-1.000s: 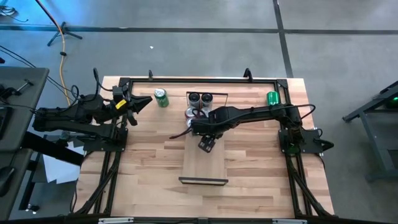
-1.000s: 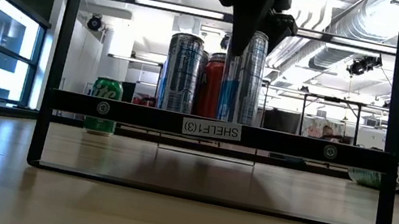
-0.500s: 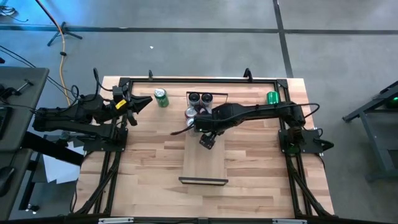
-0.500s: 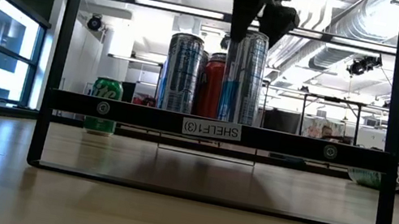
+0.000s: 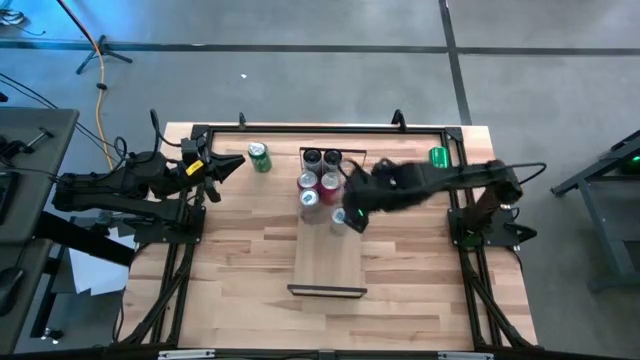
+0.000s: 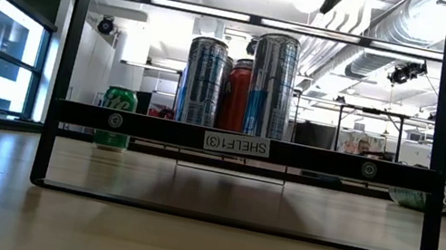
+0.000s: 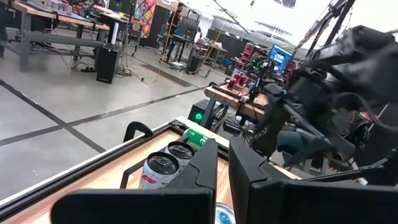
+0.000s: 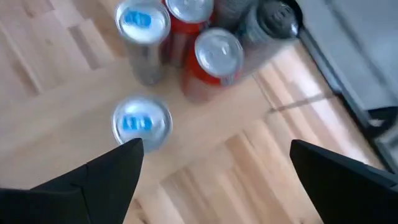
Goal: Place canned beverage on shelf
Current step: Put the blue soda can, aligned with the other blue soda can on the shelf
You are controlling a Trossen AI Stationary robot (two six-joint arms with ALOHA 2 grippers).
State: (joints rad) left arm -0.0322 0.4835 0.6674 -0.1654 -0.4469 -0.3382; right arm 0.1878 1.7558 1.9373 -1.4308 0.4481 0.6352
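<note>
Cans standing on the pale wood shelf; right gripper above it, empty.

Left gripper (image 5: 232, 163) waits at the table's left edge, dark fingers pressed together. Nearby, a green can (image 5: 260, 157) stands on the butcher-block table (image 5: 230, 250). The shelf (image 5: 327, 262), a long narrow board with thin dark metal end frames, carries tall silver-and-blue and red cylinders; the silver-blue can (image 8: 142, 123) stands apart from the cluster. Right gripper (image 5: 352, 212) hangs over the shelf's right edge, jaws wide.
</note>
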